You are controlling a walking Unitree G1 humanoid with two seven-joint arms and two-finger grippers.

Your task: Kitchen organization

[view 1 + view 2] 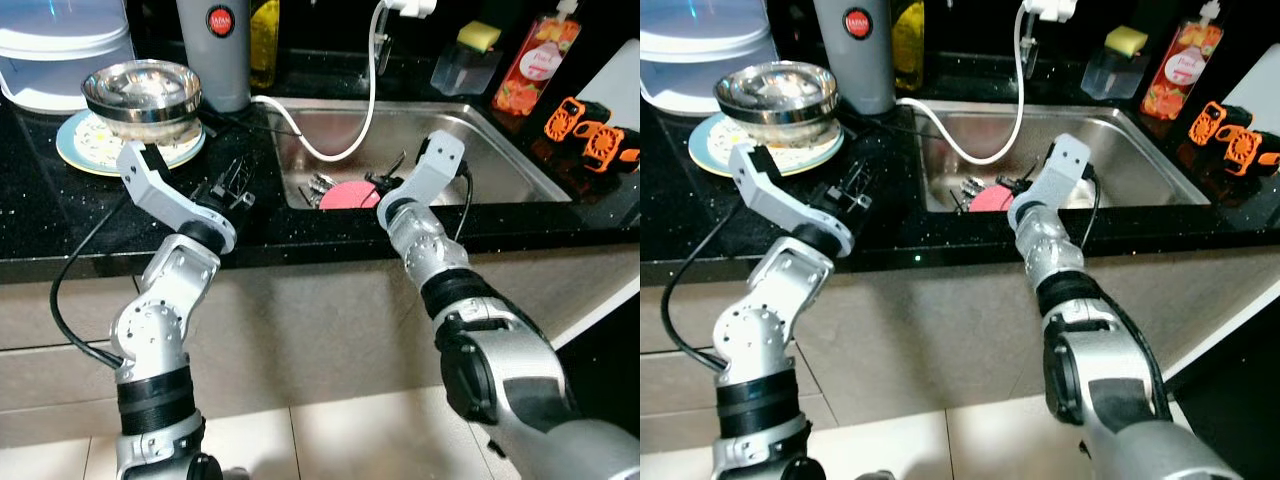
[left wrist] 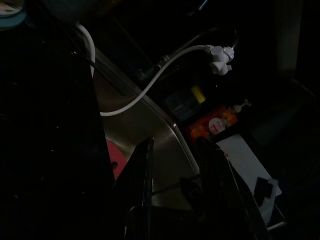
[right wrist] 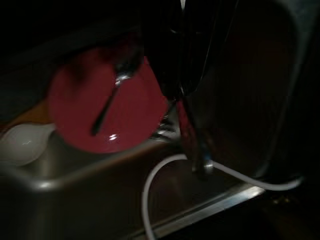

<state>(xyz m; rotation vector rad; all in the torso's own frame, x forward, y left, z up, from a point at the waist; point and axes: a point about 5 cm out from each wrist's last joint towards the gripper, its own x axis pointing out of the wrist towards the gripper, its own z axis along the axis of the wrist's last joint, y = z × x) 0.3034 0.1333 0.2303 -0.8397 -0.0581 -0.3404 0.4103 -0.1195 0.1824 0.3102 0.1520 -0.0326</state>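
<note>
2 silver metal arms w/ round joints & black ribbed bands. Thin black cables loop beside them. Grippers have long black fingers [image 2: 142, 190].

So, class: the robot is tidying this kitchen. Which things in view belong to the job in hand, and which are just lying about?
Job in hand:
right gripper, reaching into the sink
pink plate
spoon lying on the plate
left gripper, over the counter edge

Lying about:
steel bowl on a patterned plate
soap bottle
white hose
orange tool

Sink [image 1: 520, 160] set into the table [image 1: 60, 215]; plate [image 1: 350, 195] inside it. Bowl [image 1: 142, 92] on a dish [image 1: 75, 145], left of sink. Bottle [image 1: 538, 62] behind the sink.
</note>
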